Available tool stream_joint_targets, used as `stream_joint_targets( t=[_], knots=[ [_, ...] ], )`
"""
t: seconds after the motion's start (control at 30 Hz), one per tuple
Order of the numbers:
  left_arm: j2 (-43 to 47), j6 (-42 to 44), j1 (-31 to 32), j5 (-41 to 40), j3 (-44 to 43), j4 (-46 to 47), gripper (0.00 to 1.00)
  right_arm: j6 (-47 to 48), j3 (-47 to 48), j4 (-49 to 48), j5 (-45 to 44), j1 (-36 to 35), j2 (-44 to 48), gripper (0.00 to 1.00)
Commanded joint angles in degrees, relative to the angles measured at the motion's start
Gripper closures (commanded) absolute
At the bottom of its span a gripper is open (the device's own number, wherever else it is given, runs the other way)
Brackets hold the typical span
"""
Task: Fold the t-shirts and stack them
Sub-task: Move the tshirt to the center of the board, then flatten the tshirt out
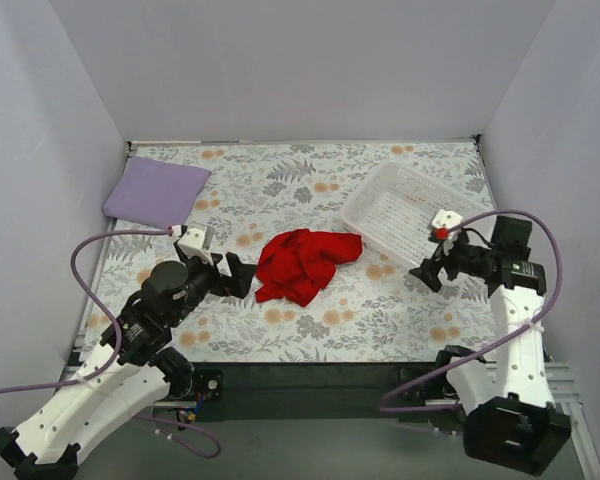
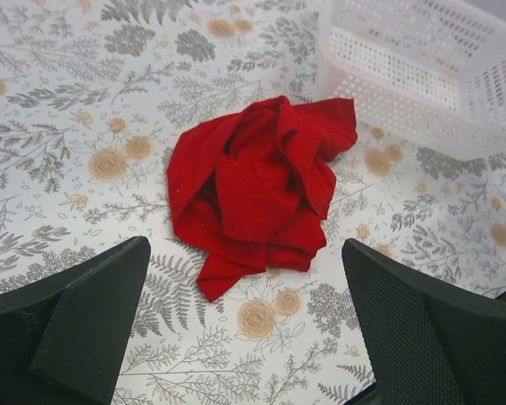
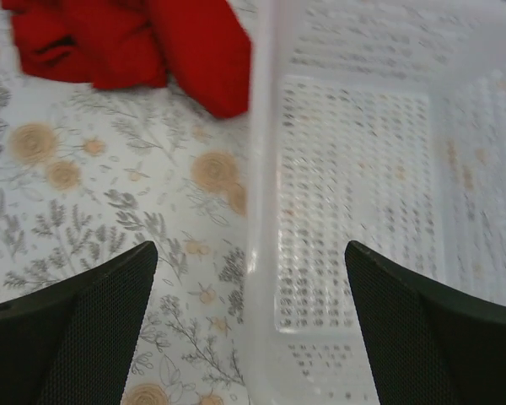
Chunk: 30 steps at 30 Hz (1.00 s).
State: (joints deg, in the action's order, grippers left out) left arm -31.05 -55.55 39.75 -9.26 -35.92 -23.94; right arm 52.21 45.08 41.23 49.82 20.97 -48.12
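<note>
The red t-shirt (image 1: 302,264) lies crumpled in the middle of the table. It also shows in the left wrist view (image 2: 257,190) and at the top left of the right wrist view (image 3: 126,38). The lavender t-shirt (image 1: 156,190) lies folded flat at the back left corner. My left gripper (image 1: 242,277) is open and empty just left of the red shirt, which lies ahead of and below its fingertips (image 2: 244,245). My right gripper (image 1: 427,273) is open and empty at the basket's near corner, its jaws in the air above the basket's rim (image 3: 251,246).
The white lattice basket (image 1: 365,195) stands empty at the back right, close to the red shirt's right end; it also shows in the left wrist view (image 2: 405,110) and the right wrist view (image 3: 261,126). The grey floral cloth (image 1: 280,180) covers the table. Walls enclose three sides.
</note>
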Motion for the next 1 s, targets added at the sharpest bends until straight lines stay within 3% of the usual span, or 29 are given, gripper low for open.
stream_joint_targets(
  t=[0.0, 0.07, 0.3, 0.6, 0.9, 0.97],
  knots=[
    [3.01, 1.06, -0.28, -3.92, 0.5, 0.48, 0.02, 10.99, 5.45, 7.02, -0.04, -14.7, -4.87, 0.02],
    [3.45, 0.97, -0.2, -4.28, 0.59, 0.48, 0.02, 7.24, 10.18, 5.53, -5.93, -23.66, -12.12, 0.02],
    [2.22, 0.88, -0.2, -4.81, 0.33, 0.48, 0.02, -0.61, 19.07, 2.37, -24.47, -30.02, -23.94, 0.02],
    [1.43, 0.97, -0.28, -5.33, 0.06, 0.39, 0.02, -7.82, 21.45, -7.91, -41.98, -36.79, -33.7, 0.08],
    [2.4, 0.88, -0.28, -6.04, 0.33, 0.39, 0.02, -8.44, 16.81, -9.85, -42.35, -37.32, -37.05, 0.25],
    [2.4, 0.88, -0.28, -5.77, 0.24, 0.48, 0.02, -8.52, 14.43, -11.95, -44.54, -37.32, -37.31, 0.37]
  ],
)
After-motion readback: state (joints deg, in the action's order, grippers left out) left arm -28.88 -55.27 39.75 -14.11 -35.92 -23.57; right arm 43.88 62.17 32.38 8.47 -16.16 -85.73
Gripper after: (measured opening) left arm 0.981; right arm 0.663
